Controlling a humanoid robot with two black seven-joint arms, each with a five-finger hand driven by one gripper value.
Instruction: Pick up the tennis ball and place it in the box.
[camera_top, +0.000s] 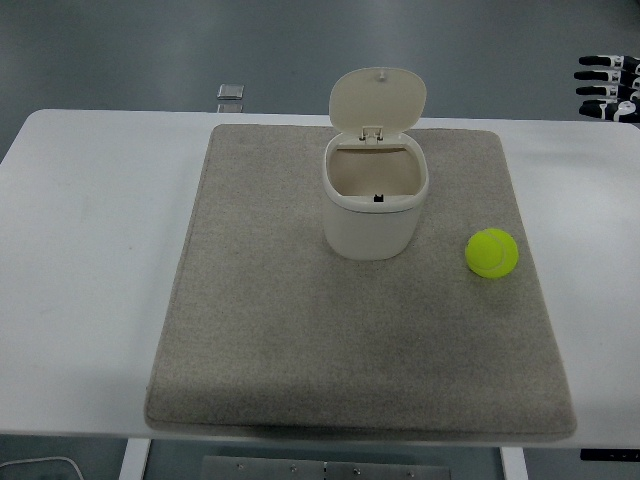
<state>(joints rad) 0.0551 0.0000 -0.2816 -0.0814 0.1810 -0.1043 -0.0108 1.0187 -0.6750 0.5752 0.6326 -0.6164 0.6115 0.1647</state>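
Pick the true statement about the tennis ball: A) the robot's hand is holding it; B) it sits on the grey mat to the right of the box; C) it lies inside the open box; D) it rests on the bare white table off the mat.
B: the tennis ball rests on the grey mat, right of the open box and apart from it, with the right hand far off at the picture's top right edge.
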